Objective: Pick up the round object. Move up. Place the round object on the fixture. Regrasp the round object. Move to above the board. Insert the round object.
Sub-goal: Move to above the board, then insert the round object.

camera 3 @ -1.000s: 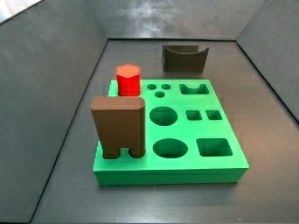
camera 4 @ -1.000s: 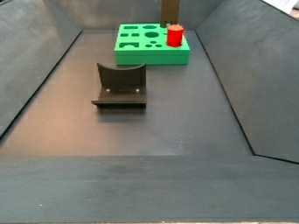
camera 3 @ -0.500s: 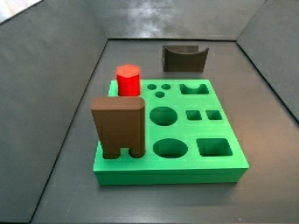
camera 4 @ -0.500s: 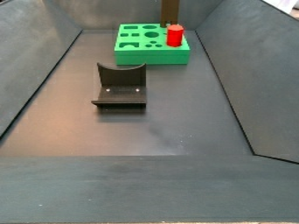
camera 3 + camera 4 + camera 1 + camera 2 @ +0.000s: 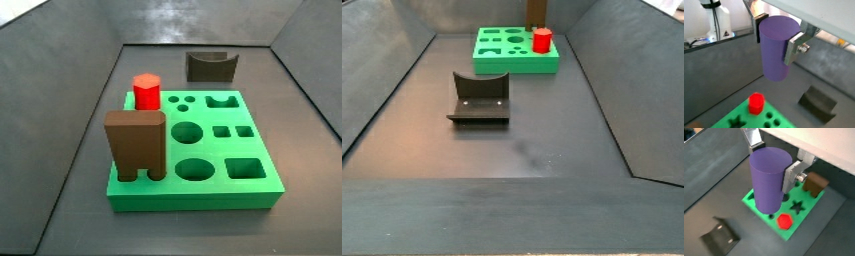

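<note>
Fingers clamped on the top of the purple peg, its long axis hanging straight down from them, high above the green board, which sits below in both wrist views; the gripper is out of both side views.

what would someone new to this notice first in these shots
The purple round object fills both wrist views, clamped between the gripper's silver fingers high above the floor; neither shows in the side views. Next comes the bright green board, with the red hexagonal peg standing in it near a back corner and the tall brown block at a front corner. The dark fixture sits apart on the grey floor, its notch empty.
</note>
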{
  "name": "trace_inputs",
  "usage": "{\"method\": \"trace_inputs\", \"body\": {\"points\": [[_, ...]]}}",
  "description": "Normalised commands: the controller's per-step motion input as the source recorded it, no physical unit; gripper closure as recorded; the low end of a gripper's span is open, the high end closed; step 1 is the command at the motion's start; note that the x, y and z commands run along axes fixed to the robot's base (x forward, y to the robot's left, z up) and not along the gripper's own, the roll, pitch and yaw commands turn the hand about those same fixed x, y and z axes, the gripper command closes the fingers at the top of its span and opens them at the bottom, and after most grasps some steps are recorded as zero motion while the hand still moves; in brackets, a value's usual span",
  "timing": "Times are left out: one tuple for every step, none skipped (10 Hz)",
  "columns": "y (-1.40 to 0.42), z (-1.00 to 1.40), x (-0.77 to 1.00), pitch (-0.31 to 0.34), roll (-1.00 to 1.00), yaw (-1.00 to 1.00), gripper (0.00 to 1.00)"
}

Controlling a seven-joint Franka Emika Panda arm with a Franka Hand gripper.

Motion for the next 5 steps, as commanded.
{"method": "trace_inputs", "body": {"points": [[-0.09,0.02,-0.13,-0.075,-0.88,-0.09,1.00],[-0.05,0.02,-0.10,-0.068,-0.66,-0.06,1.00],[-0.01,0.00,-0.08,-0.063,-0.38,-0.02,1.00],[0.00,0.00,-0.05,-0.052,-0.25,-0.02,1.00],[-0.06,-0.02,0.01,0.000,0.00,0.00,1.00]]}}
